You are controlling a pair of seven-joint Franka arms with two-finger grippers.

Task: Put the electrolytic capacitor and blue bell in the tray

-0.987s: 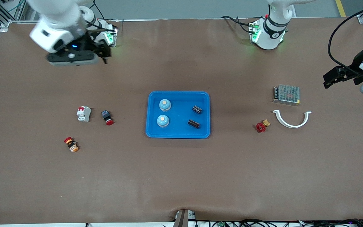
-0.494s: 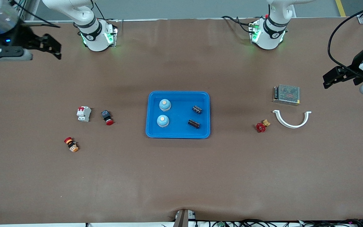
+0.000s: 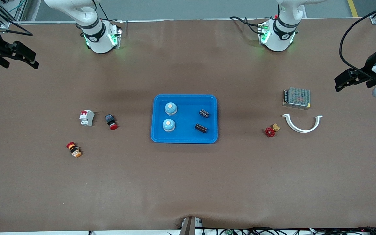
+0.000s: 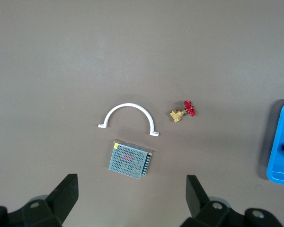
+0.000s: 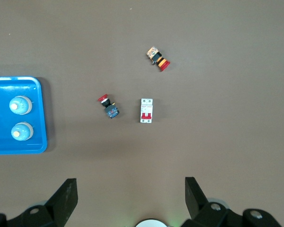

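Note:
The blue tray (image 3: 184, 140) lies at the middle of the table. In it stand two blue bells (image 3: 171, 108) (image 3: 168, 125), on the side toward the right arm's end. Two dark electrolytic capacitors (image 3: 204, 113) (image 3: 200, 128) lie in its other half. My right gripper (image 3: 22, 65) hangs open and empty over the table's edge at the right arm's end. The right wrist view shows that gripper (image 5: 130, 198), the tray (image 5: 19, 81) and both bells (image 5: 20, 105) (image 5: 22, 131). My left gripper (image 3: 352, 84) (image 4: 131, 198) waits open and empty above the left arm's end, beside the power supply.
Toward the right arm's end lie a white circuit breaker (image 3: 86, 117), a red push button (image 3: 111, 121) and a red-and-orange button (image 3: 73, 149). Toward the left arm's end lie a mesh power supply (image 3: 297, 98), a white half-ring clamp (image 3: 302, 123) and a red-handled valve (image 3: 271, 130).
My right gripper has swung from beside its base out to the table's edge at the right arm's end. The left arm and all parts have stayed put.

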